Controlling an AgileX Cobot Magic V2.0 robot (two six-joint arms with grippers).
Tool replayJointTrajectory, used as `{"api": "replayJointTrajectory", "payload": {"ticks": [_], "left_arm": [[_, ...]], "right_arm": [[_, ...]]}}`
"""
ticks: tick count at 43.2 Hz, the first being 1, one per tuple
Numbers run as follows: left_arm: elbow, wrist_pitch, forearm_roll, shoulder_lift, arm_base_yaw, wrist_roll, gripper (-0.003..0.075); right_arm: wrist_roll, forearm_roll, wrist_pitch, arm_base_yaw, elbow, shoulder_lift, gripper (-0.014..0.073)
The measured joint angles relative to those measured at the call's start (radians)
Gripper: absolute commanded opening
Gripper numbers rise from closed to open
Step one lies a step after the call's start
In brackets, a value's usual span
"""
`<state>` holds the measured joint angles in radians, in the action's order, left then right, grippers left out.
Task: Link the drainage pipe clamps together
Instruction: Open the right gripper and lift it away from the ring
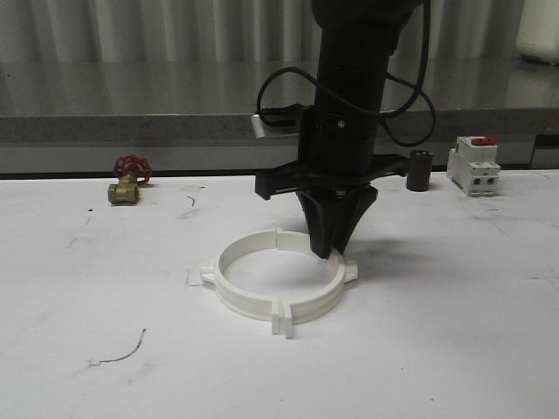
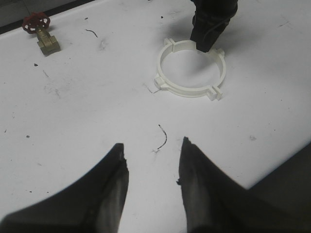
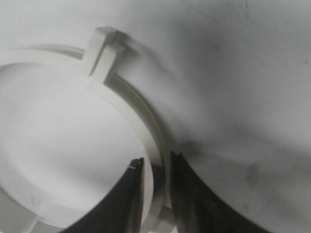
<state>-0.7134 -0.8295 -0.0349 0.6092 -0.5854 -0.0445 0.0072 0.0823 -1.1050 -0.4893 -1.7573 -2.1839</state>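
The drainage pipe clamps (image 1: 278,288) lie flat as a closed ring at the middle of the white surface (image 1: 437,349). The right tool (image 1: 326,253) stands over the ring's 2 o'clock edge, its fingers narrowly parted with one inside and one outside the band; whether they press it cannot be told. The left tool (image 2: 151,167) hovers open, holding nothing, at the ring's 7 o'clock, with bare surface between.

- The drainage pipe clamps (image 1: 278,288) (image 2: 192,73) (image 3: 146,145): two white plastic half-bands, lying flat on the table and closed into one wide ring.
- Paired end tabs meet at 12 and 6 o'clock in the front view.
- Small outer lugs jut at 3 and 9 o'clock.
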Motion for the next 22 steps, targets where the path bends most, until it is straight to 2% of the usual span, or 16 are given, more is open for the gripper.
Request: {"api": "replayJointTrajectory", "payload": {"ticks": [11,22], "left_arm": [[0.0,0.0,0.0,0.0,0.0,0.0,0.026],[0.0,0.0,0.0,0.0,0.0,0.0,0.026]], "right_arm": [[0.0,0.002,0.004,0.0,-0.002,0.008,0.0249],[0.007,-0.036,-0.047,0.0,-0.002,0.17,0.0249]]}}
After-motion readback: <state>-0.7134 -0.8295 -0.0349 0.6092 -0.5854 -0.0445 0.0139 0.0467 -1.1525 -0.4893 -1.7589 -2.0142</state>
